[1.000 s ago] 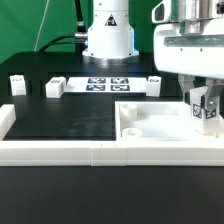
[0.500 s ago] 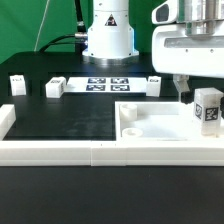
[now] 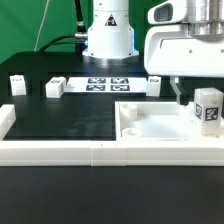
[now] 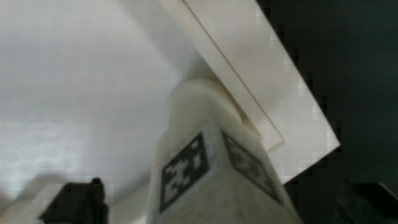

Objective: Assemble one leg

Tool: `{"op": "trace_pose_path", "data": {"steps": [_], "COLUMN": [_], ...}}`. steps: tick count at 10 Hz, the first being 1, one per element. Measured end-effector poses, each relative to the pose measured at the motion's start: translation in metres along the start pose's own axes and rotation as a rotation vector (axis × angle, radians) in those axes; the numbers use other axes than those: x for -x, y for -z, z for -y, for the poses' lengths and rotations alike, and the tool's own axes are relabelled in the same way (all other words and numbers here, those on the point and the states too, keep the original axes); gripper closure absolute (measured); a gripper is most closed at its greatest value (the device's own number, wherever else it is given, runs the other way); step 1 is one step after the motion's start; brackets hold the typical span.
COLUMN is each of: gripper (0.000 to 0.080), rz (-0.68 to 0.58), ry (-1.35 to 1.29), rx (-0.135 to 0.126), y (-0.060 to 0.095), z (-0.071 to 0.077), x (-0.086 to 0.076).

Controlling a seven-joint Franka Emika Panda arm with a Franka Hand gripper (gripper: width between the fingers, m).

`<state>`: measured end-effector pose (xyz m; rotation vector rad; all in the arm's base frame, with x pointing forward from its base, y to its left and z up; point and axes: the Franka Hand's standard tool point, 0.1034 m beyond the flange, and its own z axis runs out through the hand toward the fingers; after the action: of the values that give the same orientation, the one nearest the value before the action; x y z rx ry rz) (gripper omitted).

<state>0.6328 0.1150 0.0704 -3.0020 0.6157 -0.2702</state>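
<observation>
Behind the near white rail (image 3: 60, 152), the white square panel (image 3: 150, 128) lies flat on the exterior view's right, with the leg (image 3: 208, 106) standing upright at its right edge, tag toward the camera. The gripper (image 3: 186, 92) hangs over it, fingers spread and touching nothing; farther back lie the marker board (image 3: 107, 84) and three loose legs (image 3: 53, 87).

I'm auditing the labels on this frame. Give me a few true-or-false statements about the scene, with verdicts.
1. The leg stands upright on the white panel. True.
2. The gripper is clamped on the leg. False: its jaws are open and the leg stands free.
3. Three other pegs sit on the black table, off the panel. True.
4. The marker board lies on the white panel. False: it lies on the table, apart from the panel.
</observation>
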Motion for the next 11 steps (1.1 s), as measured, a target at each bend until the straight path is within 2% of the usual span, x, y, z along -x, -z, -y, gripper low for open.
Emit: {"op": "trace_pose_path", "data": {"steps": [3, 6, 7, 8, 9, 10, 11], "gripper": [0.015, 0.015, 0.0262, 0.0262, 0.0409, 0.0509, 0.0509], "rz": [-0.01, -0.017, -0.017, -0.016, -0.016, -0.016, -0.016], "ry": [0.28, 0.566, 0.599, 0.59, 0.59, 0.59, 0.582], "rx": [0.012, 0.038, 0.041, 0.042, 0.042, 0.042, 0.042], "y": [0.0021, 0.003, 0.0029, 0.0026, 0.0025, 0.0024, 0.0022], "z": [0.0054, 0.0066, 0.0062, 0.0059, 0.0058, 0.0058, 0.0056], "x": [-0.0007, -0.002, -0.0022, -0.0019, -0.0018, -0.0018, -0.0017]}}
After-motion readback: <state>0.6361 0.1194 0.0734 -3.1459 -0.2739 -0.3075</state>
